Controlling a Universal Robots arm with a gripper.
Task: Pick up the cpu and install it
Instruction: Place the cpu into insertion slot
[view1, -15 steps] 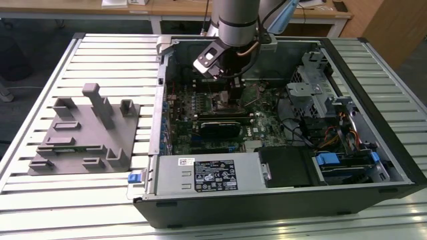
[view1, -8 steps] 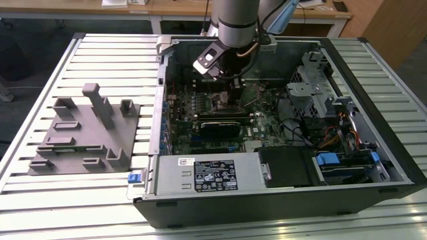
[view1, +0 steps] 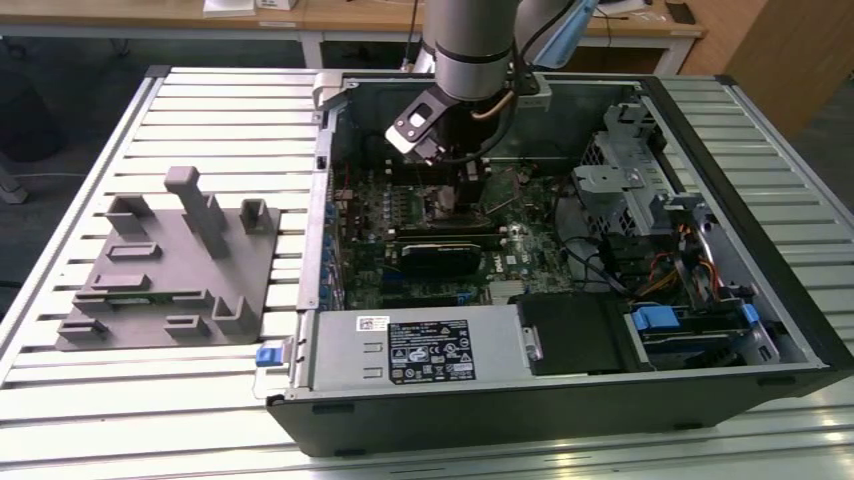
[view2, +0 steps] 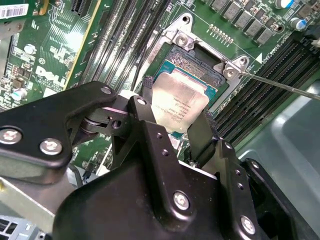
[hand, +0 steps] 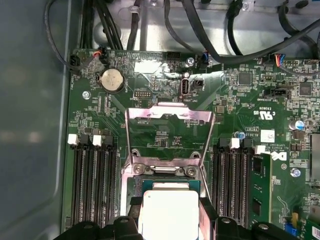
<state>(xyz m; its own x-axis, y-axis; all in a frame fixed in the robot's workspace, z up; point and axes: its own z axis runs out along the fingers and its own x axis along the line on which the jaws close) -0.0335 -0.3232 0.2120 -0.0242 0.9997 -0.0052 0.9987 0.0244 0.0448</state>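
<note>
Bench (view1: 200, 110): slatted, carries the open case (view1: 534, 415). Arm (view1: 467, 50) reaches down into the case, over the socket. Board (hand: 240, 115) lies flat on the case floor; memory slots (hand: 95, 180) flank the socket on 2 sides.

Socket (view2: 197, 50): load plate (hand: 170, 114) swung up and away, lever (view2: 280, 86) out to 1 side, so the contact bed is exposed.

Claw (view2: 178, 106): closed on the cpu (view2: 182, 95), 2 black fingers (view2: 201, 137) pinching opposite edges. The cpu is directly over the socket and covers most of the opening; a strip of contact bed shows beyond 1 edge. Cannot tell whether it hangs just above the bed or already touches it.

Step in hand, my reading: seating the cpu.
- Hold the chip level and square to the socket frame. In the first wrist view its edges run parallel to the frame, which looks right.
- Descend straight, with no sideways slide. A dragged or cocked chip would likely bend contacts.
- Use no pressing force. Grip the edges only, and lightly.

cpu: flat square with a pale silvery lid carrying faint print, and a thin green rim around the lid. The lid looks clean and rigid, and probably slippery in a loose grip.
</note>
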